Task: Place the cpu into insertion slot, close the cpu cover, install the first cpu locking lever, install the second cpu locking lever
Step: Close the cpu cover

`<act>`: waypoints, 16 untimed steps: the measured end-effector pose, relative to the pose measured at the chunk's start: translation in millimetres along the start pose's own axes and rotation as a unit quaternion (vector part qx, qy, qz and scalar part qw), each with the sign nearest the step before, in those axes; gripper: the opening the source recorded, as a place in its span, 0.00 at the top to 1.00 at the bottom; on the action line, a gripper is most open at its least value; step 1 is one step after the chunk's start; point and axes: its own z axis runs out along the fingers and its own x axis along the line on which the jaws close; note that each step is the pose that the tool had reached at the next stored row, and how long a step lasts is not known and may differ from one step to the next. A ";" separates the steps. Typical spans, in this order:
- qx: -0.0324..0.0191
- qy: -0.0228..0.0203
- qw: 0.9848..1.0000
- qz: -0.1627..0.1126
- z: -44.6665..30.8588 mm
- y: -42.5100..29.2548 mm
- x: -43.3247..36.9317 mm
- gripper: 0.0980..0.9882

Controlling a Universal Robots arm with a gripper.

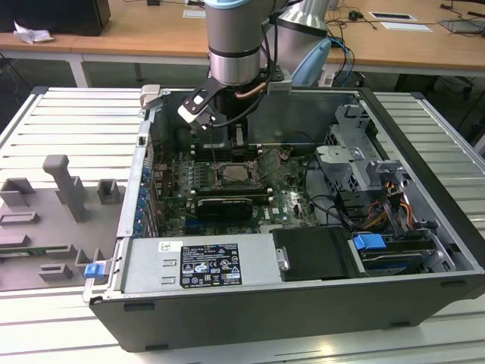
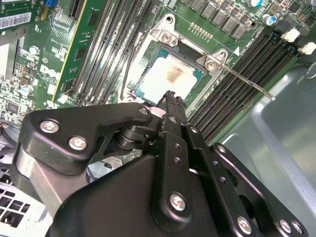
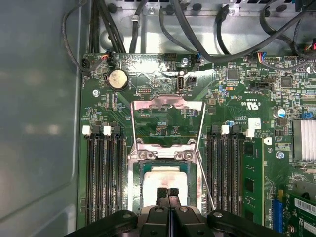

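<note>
With our tool (image 3: 167, 192) pressed together and empty just above it, the cpu (image 3: 153, 180) already lay in the insertion slot (image 3: 134, 173), while the cpu cover (image 3: 168, 104) beyond the tips stood open and we judged neither locking lever (image 3: 206, 185) latched.

The cpu (image 3: 158, 177) shows a pale, matt metal face, slightly smudged. The cpu cover (image 3: 167, 105) is bright bare metal. The gripper (image 3: 167, 191) looks matt black, perhaps plastic. The green circuit board (image 3: 148, 74) gleams faintly.
</note>
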 end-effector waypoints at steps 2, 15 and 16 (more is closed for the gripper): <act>0.000 0.000 1.000 0.000 -0.9 0.1 0.0 0.99; 0.000 0.000 1.000 -0.003 -5.1 0.4 0.2 0.99; 0.000 0.000 1.000 -0.003 -5.5 0.5 0.2 0.99</act>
